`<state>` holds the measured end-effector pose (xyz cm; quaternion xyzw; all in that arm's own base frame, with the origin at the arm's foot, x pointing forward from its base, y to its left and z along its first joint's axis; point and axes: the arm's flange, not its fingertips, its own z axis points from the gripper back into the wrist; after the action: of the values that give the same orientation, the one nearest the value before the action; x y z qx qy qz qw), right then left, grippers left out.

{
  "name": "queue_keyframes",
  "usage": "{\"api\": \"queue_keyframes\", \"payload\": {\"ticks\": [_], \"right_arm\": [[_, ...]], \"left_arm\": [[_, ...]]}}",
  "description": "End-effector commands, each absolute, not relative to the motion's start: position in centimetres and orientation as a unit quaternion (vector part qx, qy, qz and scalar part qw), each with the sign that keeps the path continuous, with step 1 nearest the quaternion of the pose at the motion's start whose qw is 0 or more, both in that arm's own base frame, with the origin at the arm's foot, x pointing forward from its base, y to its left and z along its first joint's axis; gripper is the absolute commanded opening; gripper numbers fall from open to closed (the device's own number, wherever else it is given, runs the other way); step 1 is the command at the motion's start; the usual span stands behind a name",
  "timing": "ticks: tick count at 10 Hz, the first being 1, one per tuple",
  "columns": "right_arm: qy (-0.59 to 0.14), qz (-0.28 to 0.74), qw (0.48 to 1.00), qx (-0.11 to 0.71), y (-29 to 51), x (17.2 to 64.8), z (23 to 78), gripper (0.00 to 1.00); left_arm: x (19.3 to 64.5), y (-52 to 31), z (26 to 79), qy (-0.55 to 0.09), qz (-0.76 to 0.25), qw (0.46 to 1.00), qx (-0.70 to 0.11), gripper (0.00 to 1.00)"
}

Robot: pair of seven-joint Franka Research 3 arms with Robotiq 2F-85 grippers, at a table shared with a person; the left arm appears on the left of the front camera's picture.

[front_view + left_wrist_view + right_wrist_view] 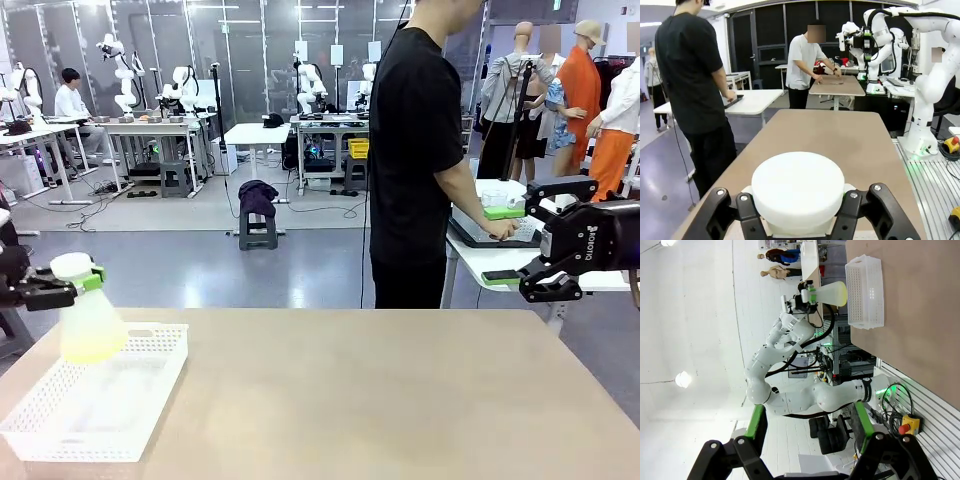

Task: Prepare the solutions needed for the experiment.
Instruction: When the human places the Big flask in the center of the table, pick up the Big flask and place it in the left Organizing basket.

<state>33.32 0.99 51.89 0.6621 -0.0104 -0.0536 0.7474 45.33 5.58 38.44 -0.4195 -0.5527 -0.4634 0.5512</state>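
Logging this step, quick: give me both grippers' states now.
Left gripper: shut on the flask neck, held above the basket.
Right gripper: open, holding nothing.

Bright, even room light falls on my tabletop (400, 390) from overhead; shadows are soft and faint. In my right wrist view two lamps (682, 378) glare at 9 and 11 o'clock, and the wide lens bends lines near the edges. In my left wrist view the white cap (797, 192) is close and slightly soft.
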Motion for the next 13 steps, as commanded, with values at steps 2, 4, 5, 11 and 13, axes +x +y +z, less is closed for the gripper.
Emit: {"api": "queue_keyframes", "payload": {"ticks": [2,4,5,11,13], "right_arm": [[-0.011,-0.053,0.744,0.666,1.0,33.3,52.1,0.85],[-0.011,-0.053,0.744,0.666,1.0,33.3,52.1,0.85],[-0.011,-0.053,0.744,0.666,1.0,33.3,52.1,0.85],[-0.011,-0.053,0.744,0.666,1.0,33.3,52.1,0.85],[-0.011,-0.053,0.744,0.666,1.0,33.3,52.1,0.85]], "left_arm": [[46.9,5.3,35.6,-0.547,-0.458,0.538,-0.449,0.0],[47.2,4.7,33.7,-0.544,-0.458,0.536,-0.455,0.0],[47.3,4.6,32.8,-0.54,-0.459,0.534,-0.461,0.0],[48.0,3.9,28.9,-0.546,-0.497,0.529,-0.418,0.0],[47.8,4.2,28.1,-0.541,-0.496,0.535,-0.419,0.0]]}}
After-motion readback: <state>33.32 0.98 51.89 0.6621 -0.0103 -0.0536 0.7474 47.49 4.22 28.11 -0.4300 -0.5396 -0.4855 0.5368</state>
